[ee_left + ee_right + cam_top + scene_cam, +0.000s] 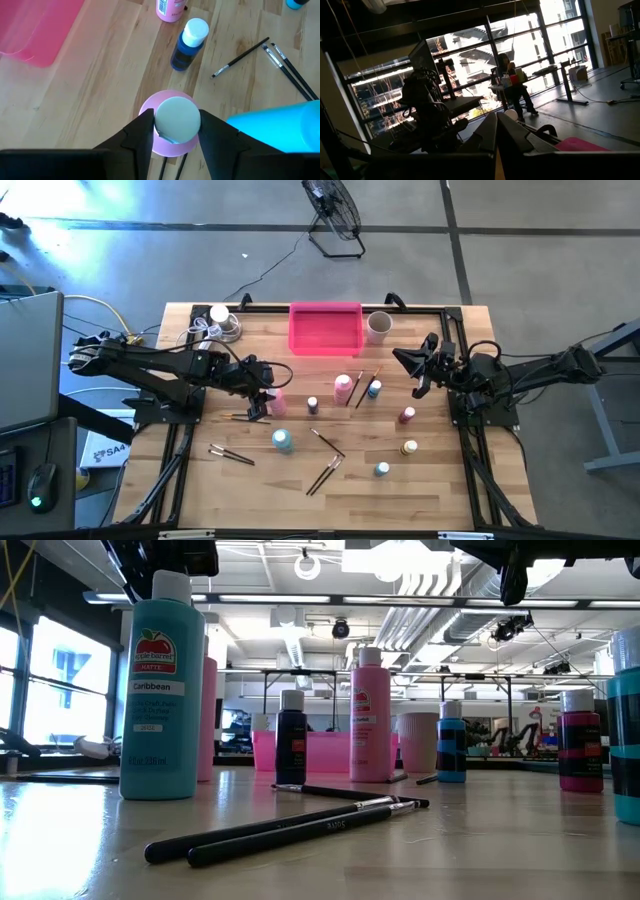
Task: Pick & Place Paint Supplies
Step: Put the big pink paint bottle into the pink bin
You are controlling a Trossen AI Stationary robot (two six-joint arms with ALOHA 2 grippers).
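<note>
Counter (pixel 200 510) seen from above, left to right. Left end effector (pixel 266 402) stands over a pink bottle (pixel 278 402); in the left wrist view its fingers (pixel 142 131) sit against both sides of the white cap (pixel 177 119), apparently gripping the bottle, which is not visibly lifted. A teal bottle (pixel 283 441) stands just beside it, with paintbrushes (pixel 230 453) lying to its left and more brushes (pixel 324 474) nearer the middle. Behind, the pink tray (pixel 325 328) appears empty, and the beige cup (pixel 379 326) beside it shows nothing inside. Mid-counter: a dark blue bottle (pixel 312 405), a second pink bottle (pixel 343 388), a small blue bottle (pixel 374 389). Further right: dark red (pixel 407 415), yellow (pixel 410 447) and teal (pixel 382 469) small bottles. Right end effector (pixel 422 366) waits, closed and empty, raised at the counter's right edge. Judged progress: no item yet placed; every supply remains to be moved.
</note>
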